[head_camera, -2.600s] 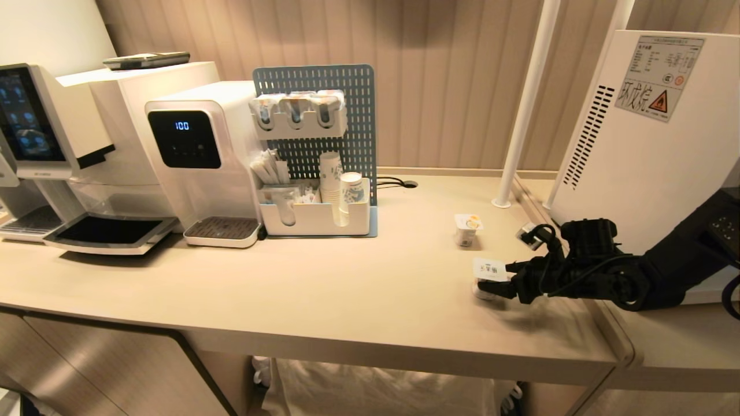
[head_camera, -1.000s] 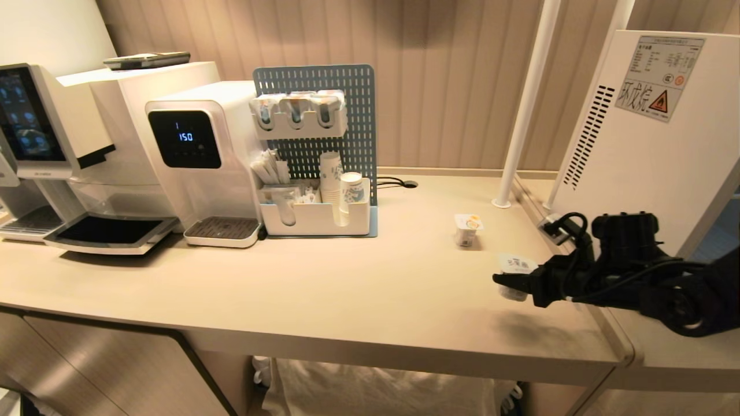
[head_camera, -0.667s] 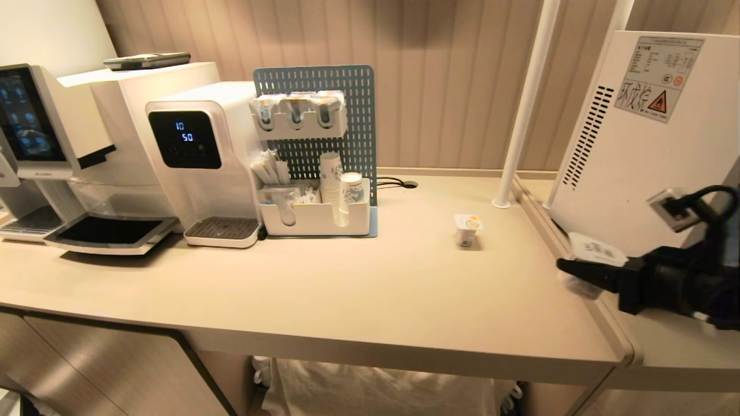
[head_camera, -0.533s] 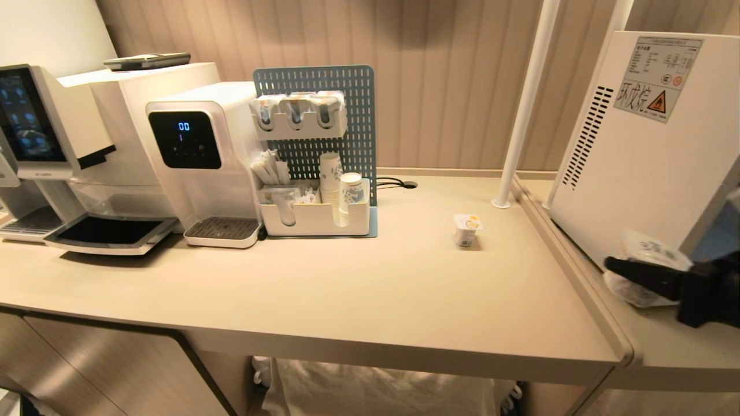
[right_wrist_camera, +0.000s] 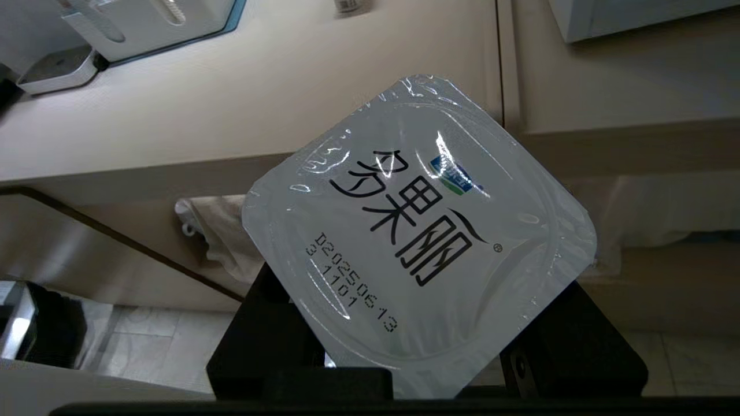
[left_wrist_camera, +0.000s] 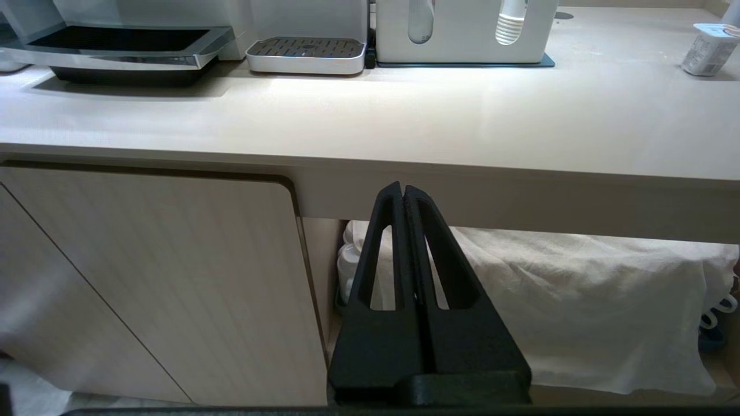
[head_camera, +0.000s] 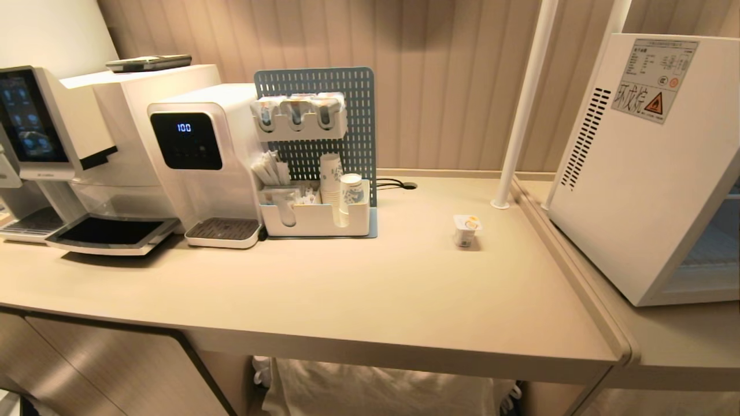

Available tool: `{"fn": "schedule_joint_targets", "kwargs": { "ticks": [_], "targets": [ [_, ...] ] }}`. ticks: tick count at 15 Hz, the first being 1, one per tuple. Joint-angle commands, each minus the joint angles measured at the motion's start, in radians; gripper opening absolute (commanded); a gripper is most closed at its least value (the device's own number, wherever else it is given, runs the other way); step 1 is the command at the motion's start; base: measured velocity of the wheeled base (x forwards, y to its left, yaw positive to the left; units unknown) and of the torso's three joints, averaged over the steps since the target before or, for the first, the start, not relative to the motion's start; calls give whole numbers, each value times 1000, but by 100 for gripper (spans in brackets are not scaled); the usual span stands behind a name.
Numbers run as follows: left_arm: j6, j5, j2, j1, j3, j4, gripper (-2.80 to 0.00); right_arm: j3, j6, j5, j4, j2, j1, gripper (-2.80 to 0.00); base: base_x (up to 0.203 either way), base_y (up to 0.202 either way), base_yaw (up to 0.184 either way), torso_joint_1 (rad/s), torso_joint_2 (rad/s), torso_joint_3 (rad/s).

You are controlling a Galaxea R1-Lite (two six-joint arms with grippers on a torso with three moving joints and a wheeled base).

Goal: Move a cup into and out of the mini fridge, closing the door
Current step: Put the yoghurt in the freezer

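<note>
A sealed cup (right_wrist_camera: 416,231) with a white printed foil lid fills the right wrist view. My right gripper (right_wrist_camera: 416,346) is shut on it, its fingers hidden under the lid, held high in front of the counter's edge. That arm is outside the head view. A second small cup (head_camera: 467,229) stands on the counter. The white mini fridge (head_camera: 647,167) stands at the right, its front open onto a wire shelf (head_camera: 714,254). The door is out of view. My left gripper (left_wrist_camera: 403,193) is shut and empty, parked below the counter front.
A water dispenser (head_camera: 196,156), a coffee machine (head_camera: 52,133) and a blue pegboard organiser (head_camera: 315,173) with paper cups line the counter's back left. A white pole (head_camera: 520,110) rises beside the fridge. White cloth (left_wrist_camera: 578,300) hangs under the counter.
My right arm carried the cup from the counter to the right past the fridge's side, then rose and moved out of the head view. The second cup has stayed put.
</note>
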Motion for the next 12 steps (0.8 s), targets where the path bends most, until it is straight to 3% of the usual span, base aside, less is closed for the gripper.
{"fn": "schedule_joint_targets", "kwargs": {
  "ticks": [1, 3, 4, 8, 12],
  "targets": [
    [-2, 0, 3, 1, 1, -3, -280, 208, -29, -13, -200, -263, -4, -280, 0, 0, 0, 0, 0, 0],
    [-2, 0, 3, 1, 1, -3, -280, 433, -85, -36, -479, -281, -4, -280, 0, 0, 0, 0, 0, 0],
    [-2, 0, 1, 1, 1, -3, -280, 509, -128, -49, -557, -282, -3, -280, 0, 0, 0, 0, 0, 0],
    [-2, 0, 1, 1, 1, -3, -280, 500, -256, -103, -445, -282, -3, -280, 0, 0, 0, 0, 0, 0],
    [0, 0, 1, 1, 1, -3, -280, 499, -254, -103, -444, -280, -3, -280, 0, 0, 0, 0, 0, 0]
  ]
}}
